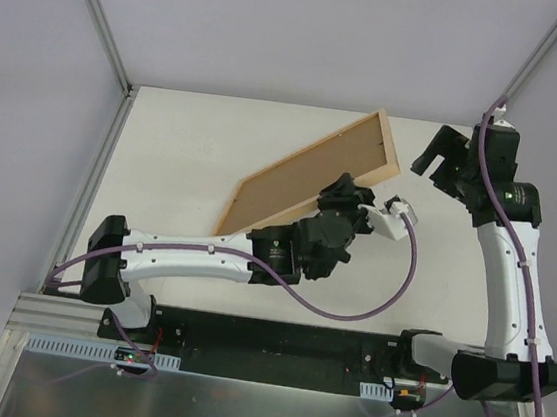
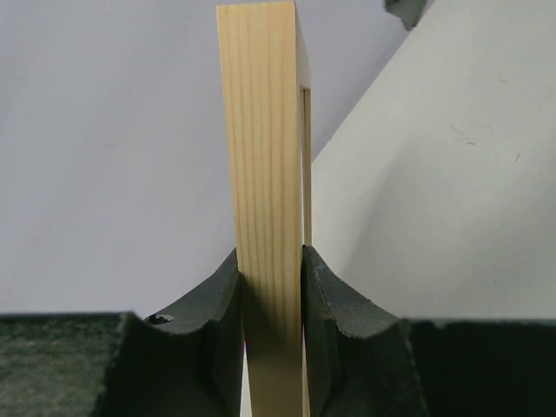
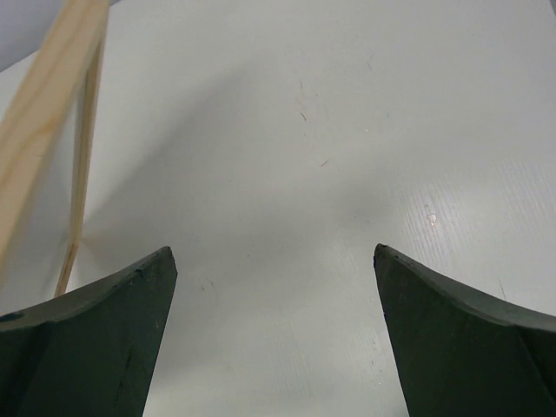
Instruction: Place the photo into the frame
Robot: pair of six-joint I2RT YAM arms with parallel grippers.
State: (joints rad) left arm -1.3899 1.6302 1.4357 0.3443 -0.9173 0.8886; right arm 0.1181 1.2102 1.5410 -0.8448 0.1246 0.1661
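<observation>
**Frame** (image 1: 312, 177): raised at a tilt over the bench (image 1: 185, 143), with its brown panel (image 1: 296, 185) facing upward. Whether its lower edge touches the bench cannot be told.

**Left pincer** (image 2: 271, 295): narrow, clamped across the frame's pale wooden edge. You are carrying the frame with it.

**Right pincer** (image 3: 274, 254): jaws wide and holding nothing, poised over bare bench just beside the frame's far end.

**Photo**: not seen in any view. You cannot tell whether it already lies behind the brown panel.

**Progress**: by appearance late or unsettled. You still need to confirm the print is seated, then lay the frame down.
</observation>
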